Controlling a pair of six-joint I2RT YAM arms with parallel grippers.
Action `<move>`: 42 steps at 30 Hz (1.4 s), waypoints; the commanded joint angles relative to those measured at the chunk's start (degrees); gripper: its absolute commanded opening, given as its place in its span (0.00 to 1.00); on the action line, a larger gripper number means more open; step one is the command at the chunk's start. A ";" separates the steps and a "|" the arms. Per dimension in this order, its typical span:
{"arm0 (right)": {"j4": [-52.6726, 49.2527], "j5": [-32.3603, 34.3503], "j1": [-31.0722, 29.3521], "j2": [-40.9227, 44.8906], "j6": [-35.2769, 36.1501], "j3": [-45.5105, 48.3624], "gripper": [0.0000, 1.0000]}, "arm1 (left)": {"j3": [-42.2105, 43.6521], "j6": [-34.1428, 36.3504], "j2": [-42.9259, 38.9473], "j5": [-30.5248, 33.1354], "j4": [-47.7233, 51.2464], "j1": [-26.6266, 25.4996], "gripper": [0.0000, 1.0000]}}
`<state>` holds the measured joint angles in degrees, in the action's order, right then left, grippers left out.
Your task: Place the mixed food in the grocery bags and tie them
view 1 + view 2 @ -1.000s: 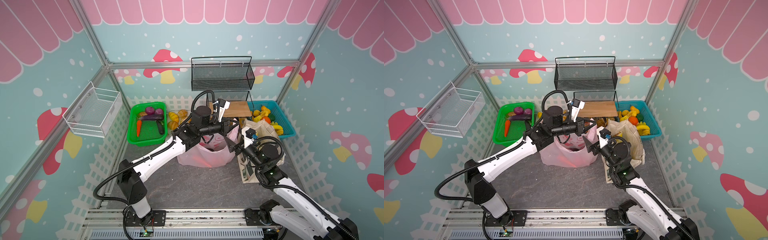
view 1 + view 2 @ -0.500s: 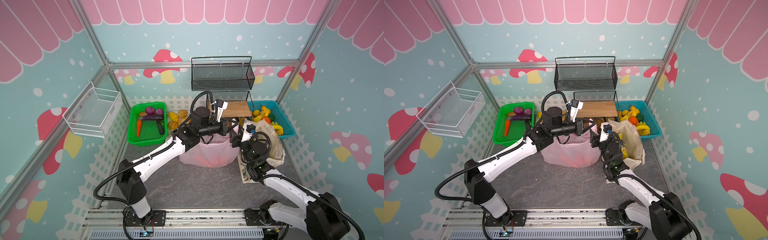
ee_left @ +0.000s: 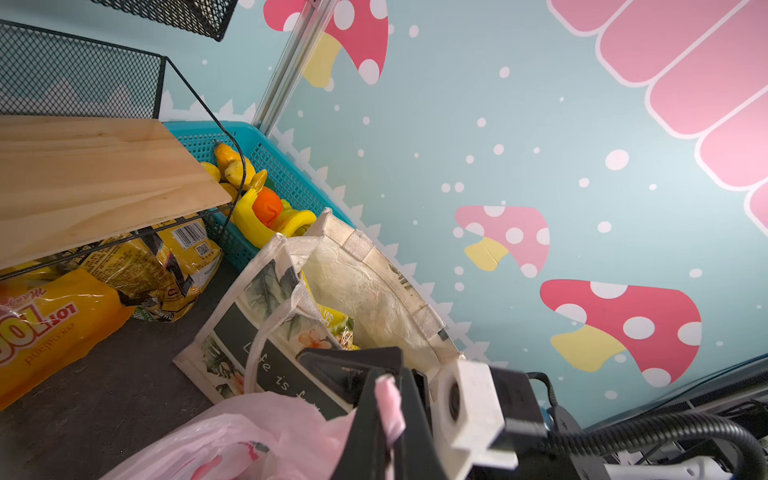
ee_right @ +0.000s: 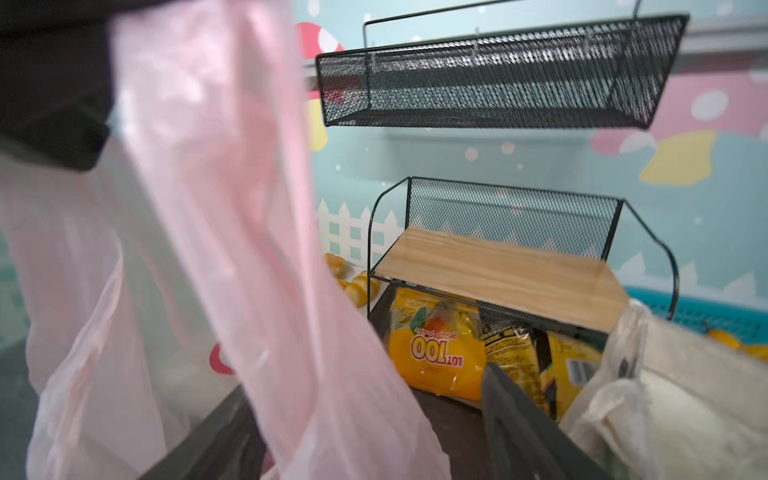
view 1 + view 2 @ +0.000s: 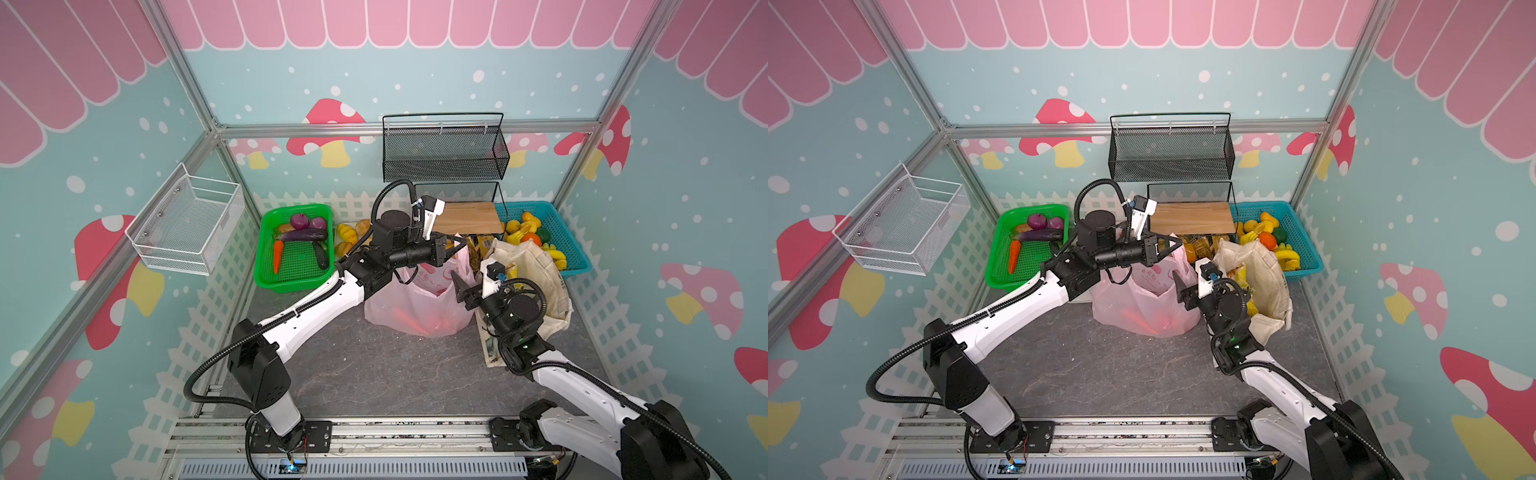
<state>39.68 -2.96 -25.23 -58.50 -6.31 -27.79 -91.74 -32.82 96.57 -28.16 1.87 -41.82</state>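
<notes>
A handle of the pink bag [image 5: 415, 307] is pinched aloft in the left jaws, presumably for tying, with the right jaws spread alongside.

Two grocery bags — pink plastic bag [image 5: 415, 307], canvas tote [image 5: 536, 266] — and two baskets (green basket [image 5: 291, 286], teal basket [image 5: 579, 268]).
</notes>
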 commanded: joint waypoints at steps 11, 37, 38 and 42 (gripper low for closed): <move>-12.62 -43.72 11.41 -10.38 13.65 -17.15 0.76 | -0.47 -0.14 -2.33 -2.36 -0.99 0.32 0.00; 7.66 -23.40 6.99 -9.99 -2.39 -7.46 0.77 | 0.25 -2.24 -2.31 -2.95 -2.57 1.90 0.00; 7.53 -20.32 5.90 -9.78 -3.22 -7.59 0.78 | 0.33 -2.33 -2.28 -2.95 -2.57 1.92 0.00; 7.30 -6.89 0.02 -10.07 -3.77 -9.12 0.80 | 0.47 -2.46 -2.18 -2.97 -2.92 1.79 0.00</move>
<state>45.19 -22.55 -22.31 -68.84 -8.49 -36.14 -91.72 -34.35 95.18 -30.26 0.89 -40.18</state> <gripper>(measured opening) 0.802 0.047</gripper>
